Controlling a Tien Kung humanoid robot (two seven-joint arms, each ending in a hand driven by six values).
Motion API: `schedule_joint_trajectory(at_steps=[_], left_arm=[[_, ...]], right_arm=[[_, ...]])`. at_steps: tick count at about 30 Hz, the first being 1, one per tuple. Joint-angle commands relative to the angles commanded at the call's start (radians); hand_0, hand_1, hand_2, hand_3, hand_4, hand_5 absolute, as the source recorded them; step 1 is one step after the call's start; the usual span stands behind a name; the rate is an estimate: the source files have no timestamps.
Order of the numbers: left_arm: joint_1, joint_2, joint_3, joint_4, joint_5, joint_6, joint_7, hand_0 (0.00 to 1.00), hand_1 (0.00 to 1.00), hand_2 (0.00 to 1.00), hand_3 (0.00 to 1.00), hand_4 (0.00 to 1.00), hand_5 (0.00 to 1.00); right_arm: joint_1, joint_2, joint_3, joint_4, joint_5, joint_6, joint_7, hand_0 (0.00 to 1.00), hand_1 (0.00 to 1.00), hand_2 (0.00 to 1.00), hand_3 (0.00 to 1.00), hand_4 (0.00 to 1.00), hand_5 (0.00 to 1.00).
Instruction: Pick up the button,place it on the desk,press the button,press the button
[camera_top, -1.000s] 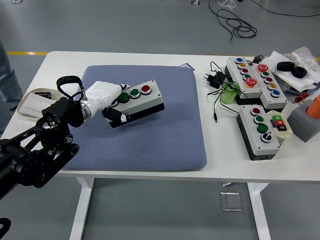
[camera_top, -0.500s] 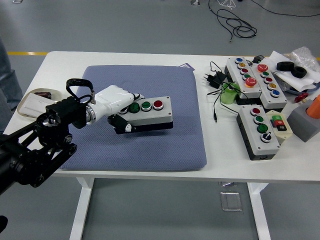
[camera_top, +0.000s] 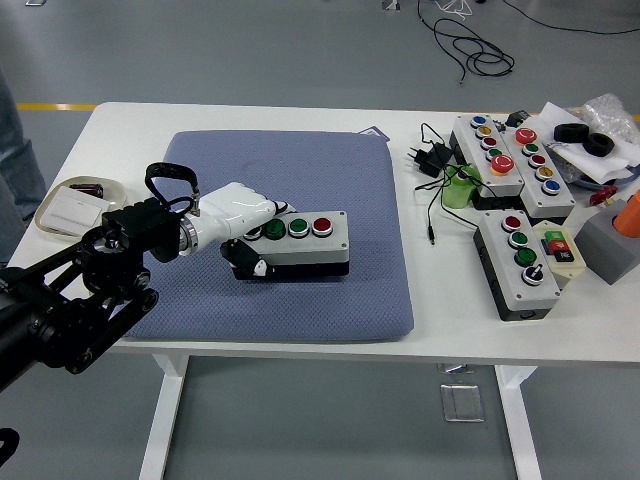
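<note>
A grey button box with two green buttons and one red button on top lies flat on the blue-grey pad, near the pad's middle front. My left hand, white with black finger pads, is shut on the box's left end, fingers over the top and thumb on its front side. The black left arm comes in from the lower left. My right hand is out of the picture.
At the right stand three more button boxes, a plug with black cable, a green item, tape rolls and an orange cone. A small tray sits at the left edge.
The left hand carried the box rightward and down, from tilted above the pad to lying flat on it, still grasped.
</note>
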Motion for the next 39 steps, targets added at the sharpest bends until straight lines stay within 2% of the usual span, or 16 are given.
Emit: schedule_joint_trajectory(at_steps=[6,10,11,16,17,22,23,28,29,34,35,39], left_arm=[[-0.013,0.0,0.012,0.011,0.0,-0.005,-0.008,0.321,0.268,0.22,0.304,0.346,0.002],[-0.019,-0.002,0.016,0.017,0.0,-0.028,-0.004,0.321,0.268,0.22,0.304,0.346,0.002],[-0.019,-0.002,0.016,0.018,0.0,-0.031,-0.004,0.336,0.34,0.322,0.421,0.387,0.002],[-0.018,-0.006,0.015,0.029,0.0,-0.051,0.01,0.336,0.34,0.322,0.421,0.387,0.002],[-0.017,-0.006,0.013,0.031,0.0,-0.053,0.012,0.398,0.412,0.435,0.512,0.393,0.002],[-0.015,-0.005,0.009,0.027,0.0,-0.066,0.009,0.398,0.412,0.435,0.512,0.393,0.002],[-0.015,-0.005,0.008,0.026,0.0,-0.068,0.007,0.428,0.492,0.523,0.675,0.553,0.065],[-0.014,-0.003,0.005,0.025,0.0,-0.081,-0.008,0.428,0.492,0.523,0.675,0.553,0.065],[-0.014,-0.002,0.004,0.025,0.0,-0.085,-0.011,0.551,0.646,0.696,0.814,0.678,0.203],[-0.013,-0.001,0.001,0.02,0.0,-0.103,-0.014,0.551,0.646,0.696,0.814,0.678,0.203],[-0.013,-0.001,0.0,0.02,0.0,-0.107,-0.014,0.599,0.707,0.772,0.935,0.791,0.33],[-0.011,-0.001,-0.003,0.021,0.0,-0.118,-0.011,0.599,0.707,0.772,0.935,0.791,0.33]], right_arm=[[0.003,0.0,-0.002,0.0,0.002,0.0,0.001,0.653,0.474,0.617,0.563,0.304,0.229],[0.005,0.0,-0.003,0.0,0.002,0.0,0.001,0.653,0.474,0.617,0.563,0.304,0.229],[0.005,0.0,-0.003,0.0,0.002,0.0,0.001,0.653,0.474,0.617,0.563,0.304,0.229],[0.006,0.0,-0.003,0.0,0.002,0.0,0.001,0.653,0.474,0.617,0.563,0.304,0.229],[0.006,0.0,-0.003,0.0,0.002,0.0,0.001,0.653,0.474,0.617,0.563,0.303,0.229],[0.006,0.0,-0.001,0.0,-0.001,-0.001,0.001,0.653,0.474,0.617,0.563,0.303,0.229],[0.006,0.0,-0.001,0.0,-0.001,-0.001,0.001,0.654,0.474,0.618,0.563,0.303,0.229],[0.007,0.0,0.0,0.0,-0.002,-0.001,0.001,0.654,0.474,0.618,0.563,0.303,0.229],[0.007,0.0,0.0,0.0,-0.002,-0.001,0.001,0.654,0.474,0.617,0.563,0.303,0.229],[0.008,0.0,0.001,0.0,-0.003,-0.001,0.001,0.654,0.474,0.617,0.563,0.303,0.229],[0.008,0.0,0.002,0.0,-0.003,-0.001,0.001,0.653,0.474,0.618,0.563,0.303,0.228],[0.008,0.0,0.002,0.0,-0.005,-0.001,0.001,0.653,0.474,0.618,0.563,0.303,0.228]])
